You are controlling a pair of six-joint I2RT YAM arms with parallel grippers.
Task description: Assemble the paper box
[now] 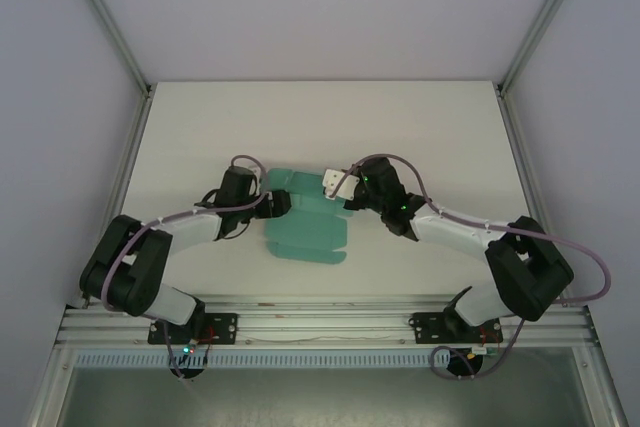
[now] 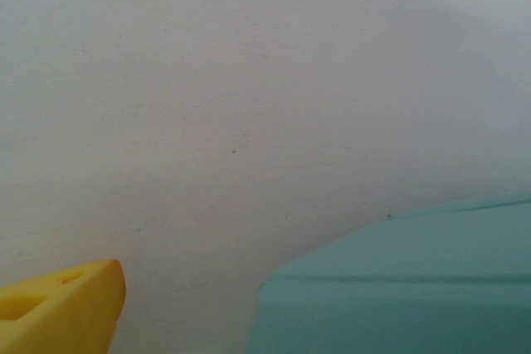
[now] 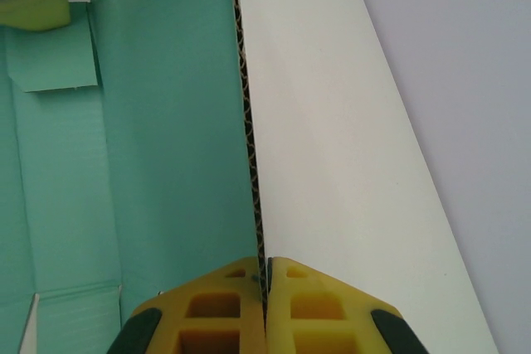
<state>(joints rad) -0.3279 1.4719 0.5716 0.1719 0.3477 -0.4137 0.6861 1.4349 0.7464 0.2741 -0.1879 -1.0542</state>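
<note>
right wrist: right end effector [image 3: 266, 273] clamps a flap [image 3: 332, 163] of the paper box [image 3: 166, 122]; left end effector [image 1: 281, 204]: cannot tell.

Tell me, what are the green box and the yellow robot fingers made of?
The paper box looks like thin corrugated card, matte teal on one face, cream on the other; its cut edge shows wavy flutes. The yellow fingers pinching it look like moulded plastic or firm rubber, matte, with hollow pockets.

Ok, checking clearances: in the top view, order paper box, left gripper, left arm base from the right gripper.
1. paper box, held in the right gripper.
2. left gripper, at the box's left side.
3. left arm base, bottom left.
</note>
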